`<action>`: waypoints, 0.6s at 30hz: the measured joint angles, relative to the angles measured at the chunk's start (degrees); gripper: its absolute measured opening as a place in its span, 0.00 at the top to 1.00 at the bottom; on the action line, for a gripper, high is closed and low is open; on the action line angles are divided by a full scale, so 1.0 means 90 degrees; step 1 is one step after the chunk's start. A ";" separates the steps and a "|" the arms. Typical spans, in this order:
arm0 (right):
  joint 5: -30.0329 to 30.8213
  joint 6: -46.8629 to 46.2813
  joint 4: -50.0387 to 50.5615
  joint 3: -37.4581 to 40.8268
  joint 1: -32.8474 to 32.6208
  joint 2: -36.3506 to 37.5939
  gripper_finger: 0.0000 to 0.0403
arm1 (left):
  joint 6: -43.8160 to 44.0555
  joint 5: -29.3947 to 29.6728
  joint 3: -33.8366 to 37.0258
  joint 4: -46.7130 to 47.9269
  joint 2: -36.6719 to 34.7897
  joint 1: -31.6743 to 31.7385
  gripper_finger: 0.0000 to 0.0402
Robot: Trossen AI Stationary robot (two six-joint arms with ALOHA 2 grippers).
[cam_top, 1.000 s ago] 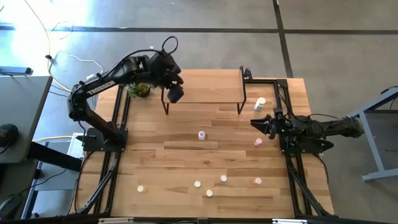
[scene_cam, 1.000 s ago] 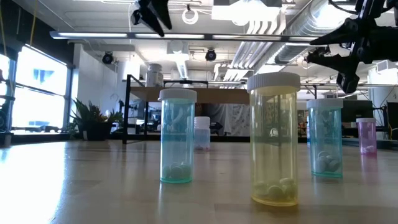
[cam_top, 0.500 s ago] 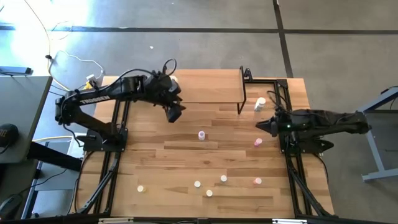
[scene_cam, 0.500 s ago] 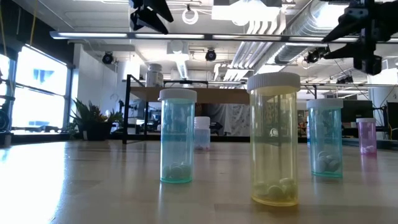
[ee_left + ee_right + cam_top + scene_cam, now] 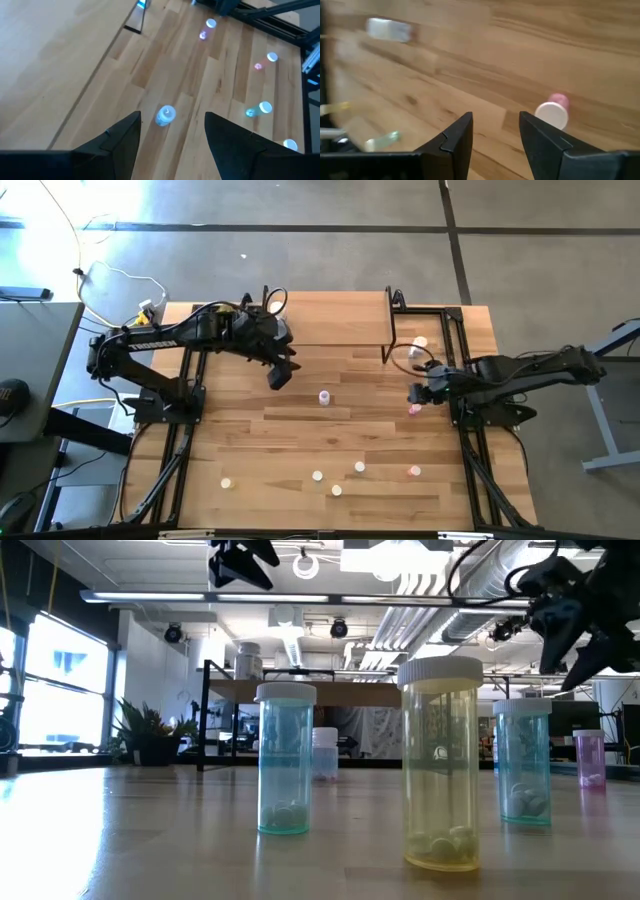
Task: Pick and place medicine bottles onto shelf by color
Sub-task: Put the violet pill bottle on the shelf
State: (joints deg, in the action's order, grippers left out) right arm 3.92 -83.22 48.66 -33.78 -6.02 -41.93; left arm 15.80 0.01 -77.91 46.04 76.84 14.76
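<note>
**Q:** Looking down on the table, where do your grippers stand relative to the shelf (image 5: 330, 320)?

**A:** My left gripper (image 5: 277, 373) hangs in front of the shelf's left end, above bare tabletop (image 5: 250, 440). My right gripper (image 5: 415, 393) is in front of the shelf's right end, above the wood. Both have their fingers spread with nothing between them, as each wrist view shows: left gripper (image 5: 172, 117), right gripper (image 5: 495, 115).

**Q:** Where are the medicine bottles?

**A:** A white one stands on the shelf top's left end. A small bottle (image 5: 324, 396) stands in front of the shelf's middle; it shows beyond my left fingers (image 5: 122, 142), apart from them. A pink bottle (image 5: 415, 409) stands in front of the shelf's right end, just beside my right gripper. A white bottle (image 5: 419, 343) stands off the shelf's right end. Five more (image 5: 336, 490) are scattered well in front of the shelf.

**Q:** What is hard to make out?

**A:** The right wrist view is smeared: the pink bottle (image 5: 552, 112) reads only as a white cap over a pink blur. In the low view, my left gripper (image 5: 240, 560) is cut off by the upper edge. There, a blue-green bottle (image 5: 286, 760) and a yellow bottle (image 5: 441, 765) loom in front of the shelf, hiding part of it. From the left wrist, the small bottle's (image 5: 165, 114) colour is uncertain.
</note>
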 joint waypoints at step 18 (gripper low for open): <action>-0.0002 0.0129 0.1897 -0.1249 0.0000 -0.1169 0.62 | -0.0110 0.0018 -0.0001 0.0017 0.0005 0.0002 0.48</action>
State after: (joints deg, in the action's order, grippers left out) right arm 3.90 -82.06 65.74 -45.02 -6.02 -52.45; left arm 14.81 0.18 -77.92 46.19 76.88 14.79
